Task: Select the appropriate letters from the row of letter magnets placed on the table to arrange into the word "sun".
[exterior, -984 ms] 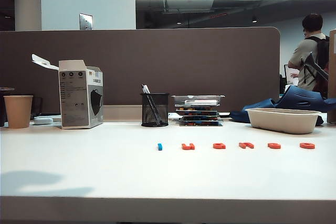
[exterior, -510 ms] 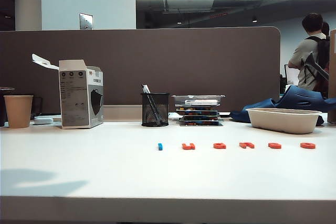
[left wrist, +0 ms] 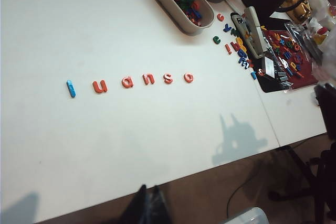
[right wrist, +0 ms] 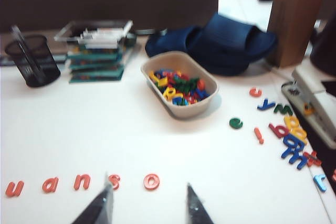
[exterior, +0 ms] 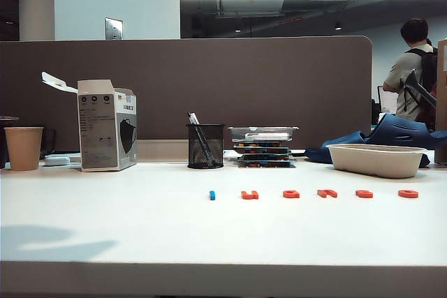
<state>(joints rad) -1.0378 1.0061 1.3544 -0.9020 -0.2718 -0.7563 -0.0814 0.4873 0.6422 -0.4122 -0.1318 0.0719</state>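
- While the right gripper (right wrist: 148, 200) hangs above the near part of the table (right wrist: 105, 129), its two dark fingertips (right wrist: 105, 196) stand well apart with nothing between them, so it is released and empty.
- Seen from the right wrist, one fingertip sits just in front of the s (right wrist: 113, 182) and the other lies to the far side of the o (right wrist: 151, 181), both clear of the magnets.
- Only a dark, blurred sliver of the left gripper (left wrist: 149, 208) shows at the edge of the left wrist view, over the table's front edge; whether its jaws are apart or together cannot be told, and no letter is near it.
- Neither arm shows in the exterior view.
- The row of letter magnets (left wrist: 131, 81) lies flat in a line on the white table, reading from one end: a small blue piece (left wrist: 70, 88), then orange-red u (left wrist: 99, 86), a (left wrist: 127, 82), n (left wrist: 149, 79), s and o.
- The letters u, n and s lie in that row, none lifted or set aside.
- Beyond the row stands a beige oval tray (right wrist: 179, 109) filled with mixed coloured letters.
- More loose coloured letters (right wrist: 286, 129) lie scattered beside the tray, near a stapler (right wrist: 315, 98).
- Farther back are a black mesh pen cup (right wrist: 32, 61), a stack of flat boxes (right wrist: 97, 51) and a blue bundle (right wrist: 226, 43).
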